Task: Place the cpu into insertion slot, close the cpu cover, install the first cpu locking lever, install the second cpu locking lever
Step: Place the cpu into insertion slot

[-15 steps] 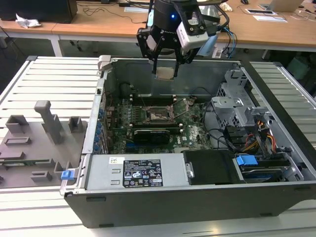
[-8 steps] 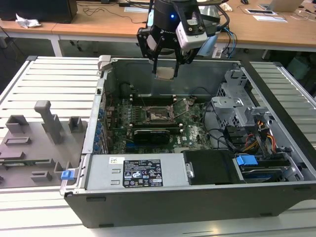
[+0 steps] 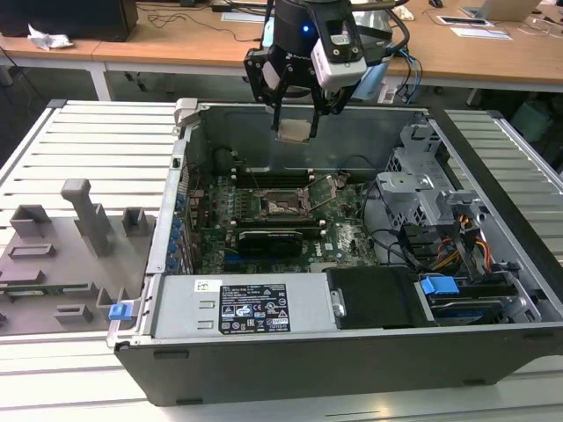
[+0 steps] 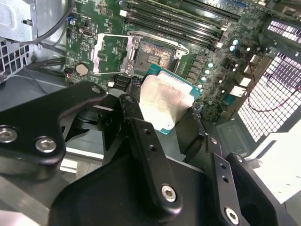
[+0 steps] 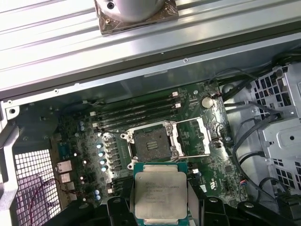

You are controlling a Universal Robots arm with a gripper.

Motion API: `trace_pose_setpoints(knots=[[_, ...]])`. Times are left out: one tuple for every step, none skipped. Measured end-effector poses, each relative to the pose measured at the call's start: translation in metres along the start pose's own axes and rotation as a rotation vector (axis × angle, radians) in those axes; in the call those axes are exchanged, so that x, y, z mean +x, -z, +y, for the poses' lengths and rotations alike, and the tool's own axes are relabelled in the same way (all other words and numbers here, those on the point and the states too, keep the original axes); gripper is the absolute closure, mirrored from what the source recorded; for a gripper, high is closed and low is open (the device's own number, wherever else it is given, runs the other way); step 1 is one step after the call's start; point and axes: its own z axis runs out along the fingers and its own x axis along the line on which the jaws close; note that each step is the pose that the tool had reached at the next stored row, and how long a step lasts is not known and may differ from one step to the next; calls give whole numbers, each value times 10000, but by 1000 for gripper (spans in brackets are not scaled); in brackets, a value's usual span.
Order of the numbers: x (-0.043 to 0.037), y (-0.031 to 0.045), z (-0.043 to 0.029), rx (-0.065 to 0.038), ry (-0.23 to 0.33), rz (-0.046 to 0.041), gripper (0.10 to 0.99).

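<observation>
we see the end effector (image 3: 295, 121) clamped on the cpu (image 3: 294, 131), pinching it by two opposite edges, metal top facing the first wrist view. the cpu hangs in the air over the back part of the open computer case (image 3: 352, 369), which sits on the slatted grey surface (image 3: 88, 141). it is clear of the green board (image 5: 84, 141) and well apart from the insertion slot (image 5: 151, 143). the slot is bare, pin field showing, and the cpu cover (image 5: 206, 137) is flipped open just beside it, so nothing is seated yet. handling, as we judge it: the chip is light, thin and stiff. its metal top looks slick and the contact side is fragile, so the side edges are the right place to hold, as they are held now. we think the slot pins would bend easily if the chip lands tilted or shifted. writing: there is dark print on the chip's top in the first wrist view, and a black-and-white sticker (image 3: 253, 309) on the metal box at the front of the case. we leave both unread.
</observation>
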Motion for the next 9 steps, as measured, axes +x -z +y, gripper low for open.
trace_pose_setpoints(knots=[[0, 0, 0, -1, -43, -4, 545], [0, 0, 0, -3, -105, -9, 545], [0, 0, 0, -3, -142, -13, 545], [0, 0, 0, -4, -173, -16, 545], [0, 0, 0, -5, -213, -19, 545], [0, 0, 0, -5, -242, -22, 545], [0, 0, 0, -5, -274, -24, 545], [0, 0, 0, -7, -305, -27, 545], [0, 0, 0, -7, -358, -32, 545]])
